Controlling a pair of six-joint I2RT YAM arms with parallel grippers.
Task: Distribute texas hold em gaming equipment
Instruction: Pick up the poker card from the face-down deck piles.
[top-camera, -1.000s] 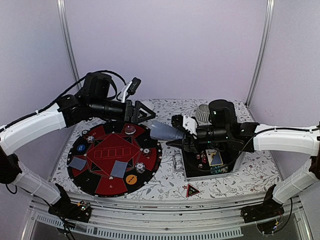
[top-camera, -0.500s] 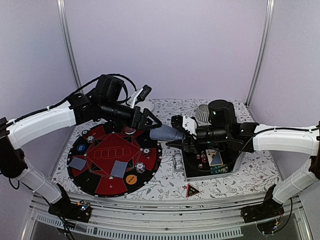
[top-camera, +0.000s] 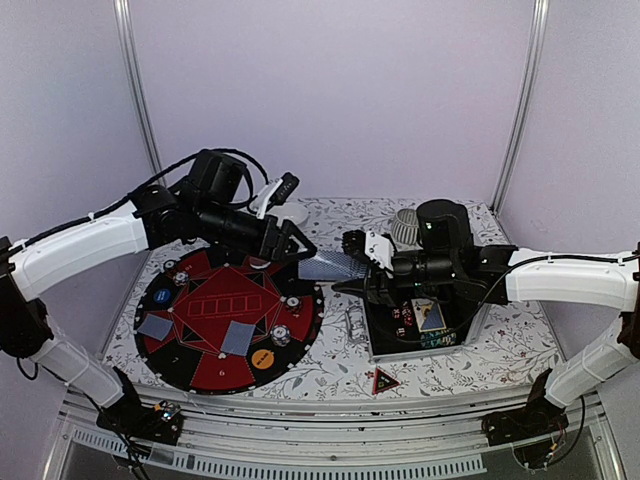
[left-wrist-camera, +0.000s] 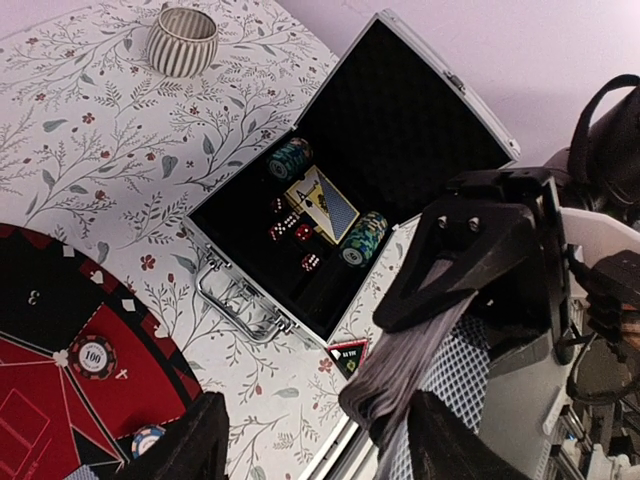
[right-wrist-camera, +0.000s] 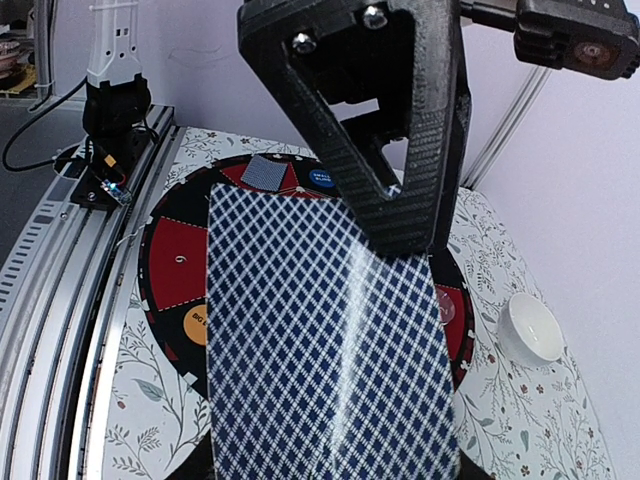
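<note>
Now, playing cards: a grey-blue, diamond-backed stack (top-camera: 330, 265) is up in the air between the two arms. One end is pinched in the right gripper and the free end reaches across into the left gripper's span.
Right gripper (top-camera: 362, 262): clamped on the stack and hovering over the open case, at the edge that faces the board.
Left gripper (top-camera: 298, 250): its fingers (left-wrist-camera: 195, 445) are spread, one on each side of the stack's free end. The tablecloth shows through the gap, and the stack sits close to one finger. Whether it touches, I cannot tell.
Board (top-camera: 200, 372): round, red and black, with its far rim right under the left fingers.
Cards on the board: two lie face down, one (top-camera: 238, 338) toward the middle and one (top-camera: 155, 326) at the outer side, both well below the fingers.
Discs: an orange one (top-camera: 263, 358) is on the near rim and a blue one (top-camera: 162, 296) is on the outer side.
Chip (left-wrist-camera: 99, 355): striped, flat on the board beneath the left fingers.
Red triangular marker (top-camera: 384, 380): on the cloth, nearer the arm bases than the right fingers and just beside the case front.
Case (left-wrist-camera: 400, 110): lid up, below the right fingers, holding chip stacks, red dice and a card.
Ribbed cup (top-camera: 405, 228): just beyond the right gripper.
White bowl (top-camera: 290, 212): just beyond the left fingers.
</note>
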